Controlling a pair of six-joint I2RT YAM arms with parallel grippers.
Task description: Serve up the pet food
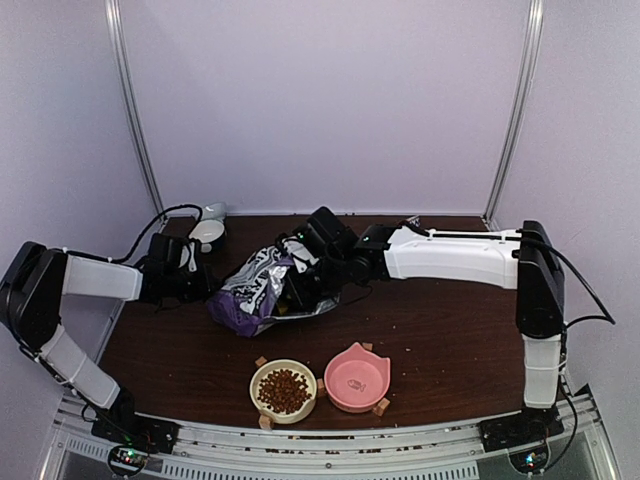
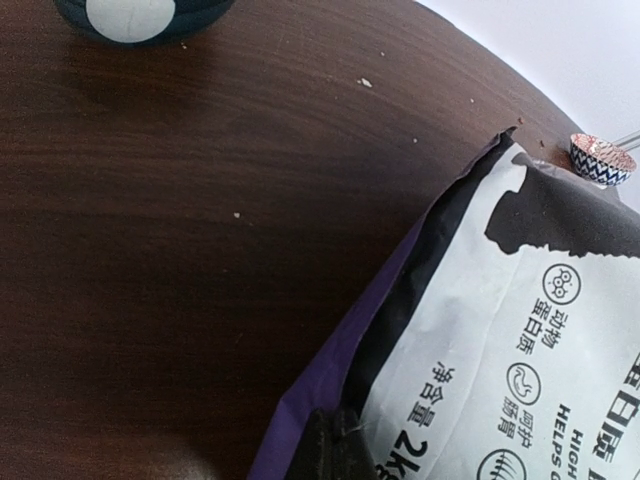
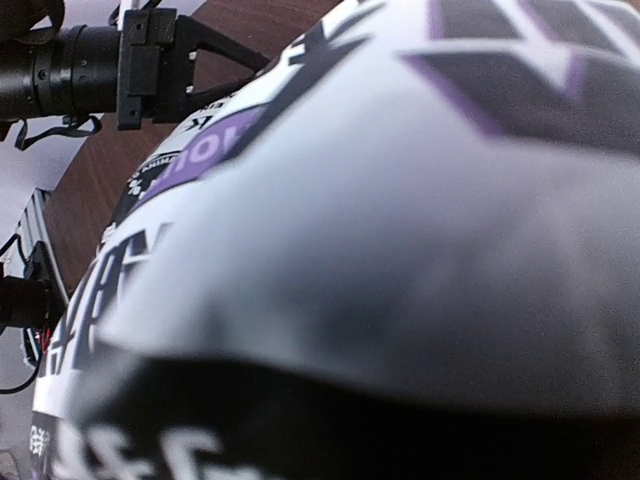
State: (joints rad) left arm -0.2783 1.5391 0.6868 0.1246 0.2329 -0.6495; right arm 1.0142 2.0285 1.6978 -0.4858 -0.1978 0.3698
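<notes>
We see the purple bag [image 1: 252, 292] (left gripper: empty; right gripper: we cannot tell); 1 cream bowl [image 1: 254, 386] holds pet food [image 1: 284, 391]

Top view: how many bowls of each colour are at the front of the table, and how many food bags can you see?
cream bowl, holding kibble: 1
pink bowl, nothing in it: 1
purple bag: 1
Total: 3
</notes>
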